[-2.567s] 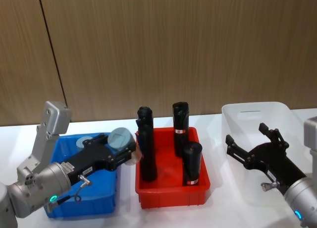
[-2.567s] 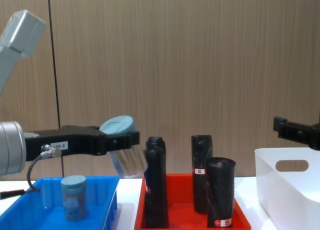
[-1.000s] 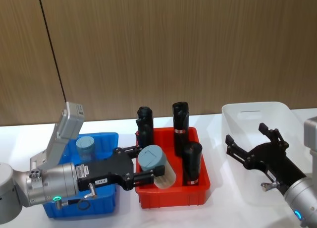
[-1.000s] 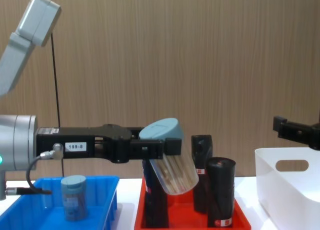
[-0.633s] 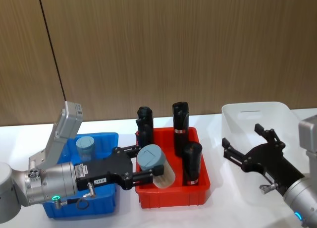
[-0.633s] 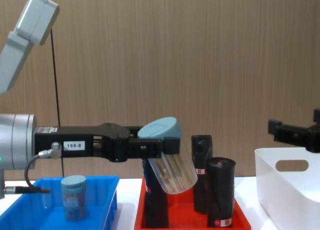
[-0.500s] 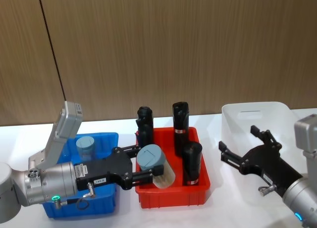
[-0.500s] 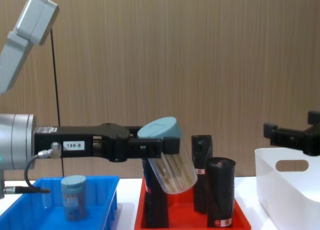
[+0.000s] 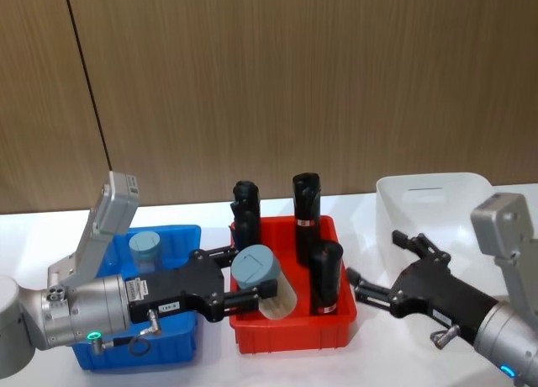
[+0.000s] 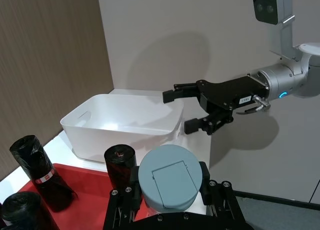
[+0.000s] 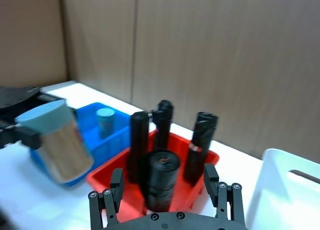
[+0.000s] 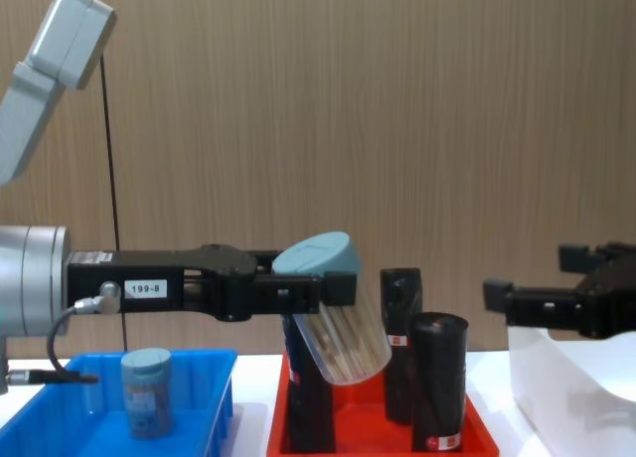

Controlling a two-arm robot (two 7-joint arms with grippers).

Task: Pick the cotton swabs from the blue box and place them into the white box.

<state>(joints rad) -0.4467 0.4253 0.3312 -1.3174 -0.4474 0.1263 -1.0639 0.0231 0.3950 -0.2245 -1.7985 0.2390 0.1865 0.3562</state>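
My left gripper (image 9: 239, 278) is shut on a clear jar of cotton swabs (image 9: 267, 288) with a pale blue lid, holding it tilted over the red tray's front left part. The chest view shows the jar (image 12: 343, 338) raised above the tray. Another cotton swabs jar (image 9: 145, 246) stands upright in the blue box (image 9: 183, 352) at the left. The white box (image 9: 437, 189) sits at the far right. My right gripper (image 9: 382, 265) is open, between the red tray and the white box, its fingers pointing towards the held jar.
A red tray (image 9: 294, 336) stands between the two boxes with several tall black rolls (image 9: 306, 206) upright in it, one (image 9: 326, 278) close to the held jar. A wooden wall runs behind the white table.
My right gripper has moved left, from over the white box towards the red tray. The left gripper carried the jar from above the blue box to the tray, then stayed still.
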